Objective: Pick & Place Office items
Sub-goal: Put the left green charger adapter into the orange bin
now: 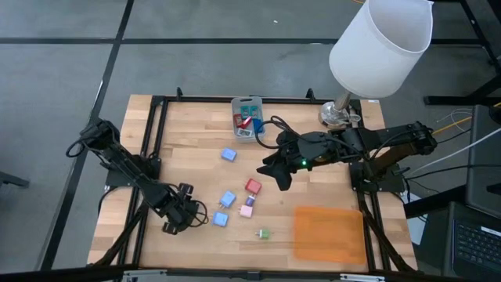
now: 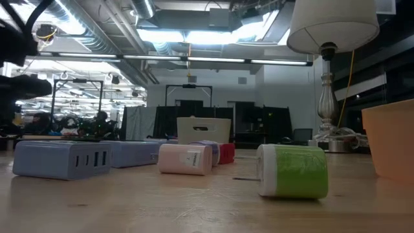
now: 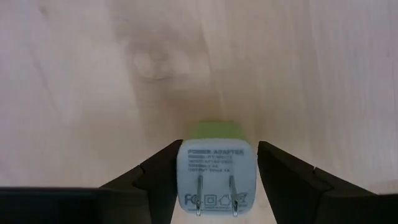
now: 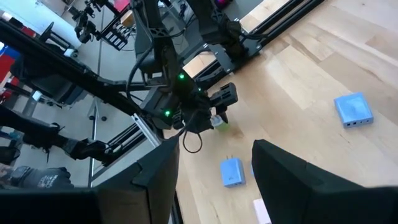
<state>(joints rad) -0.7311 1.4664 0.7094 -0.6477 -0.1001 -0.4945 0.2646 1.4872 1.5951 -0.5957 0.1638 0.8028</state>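
Note:
Small blocky charger-like pieces lie on the wooden table: a blue one (image 1: 228, 155), a red one (image 1: 253, 186), a blue one (image 1: 227, 199), a pink one (image 1: 246, 210), a blue one (image 1: 220, 219) and a green one (image 1: 264, 233) resting on its side (image 2: 291, 169). My left gripper (image 1: 186, 213) is near the table's left front and is part open around a green and white plug piece (image 3: 217, 177). My right gripper (image 1: 275, 176) hovers open just right of the red piece and holds nothing (image 4: 214, 146). My left gripper straddles the green and white plug piece at its two opposite side walls (image 3: 184, 180), one finger (image 3: 158, 177) on each side. Its white face with the two metal prongs (image 3: 231, 190) points back toward the wrist and its green end (image 3: 216, 129) points forward. I cannot tell whether it is lifted clear.
A grey translucent bin (image 1: 247, 117) with a few pieces inside stands at the table's far edge. An orange bin stands at the front right. A white-shaded lamp (image 1: 382, 43) stands at the far right corner. Bare wood shows at the front left.

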